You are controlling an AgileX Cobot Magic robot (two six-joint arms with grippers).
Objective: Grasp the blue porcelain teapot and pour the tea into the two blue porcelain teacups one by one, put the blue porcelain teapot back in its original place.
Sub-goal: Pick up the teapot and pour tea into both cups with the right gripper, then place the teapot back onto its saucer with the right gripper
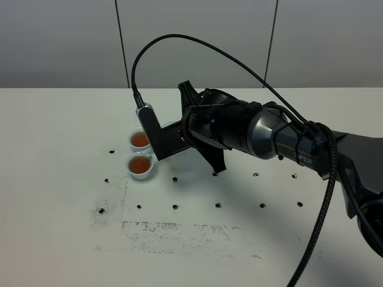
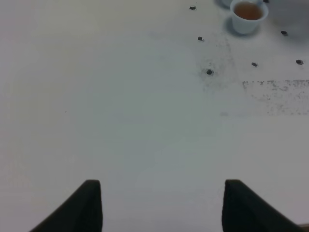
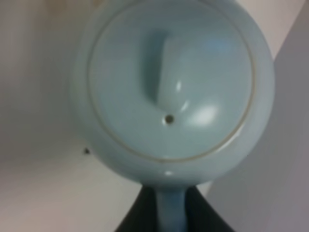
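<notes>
The blue porcelain teapot [image 3: 171, 87] fills the right wrist view, lid and knob facing the camera. Its loop handle sits between the dark fingers of my right gripper [image 3: 171, 215], which is shut on it. From the high camera only a pale-blue sliver of the teapot [image 1: 169, 125] shows behind the right gripper [image 1: 172, 142], just right of the two blue porcelain teacups. The far teacup [image 1: 140, 139] and the near teacup [image 1: 140, 165] both hold orange-brown tea. In the left wrist view my left gripper [image 2: 161, 208] stands open over bare table, far from a teacup [image 2: 248, 17].
The white table [image 1: 54, 179] carries small dark screw dots and a scuffed grey patch [image 1: 179, 230] towards the front. The right arm and its black cable [image 1: 311, 197] stretch in from the right edge. A grey panelled wall stands behind the table.
</notes>
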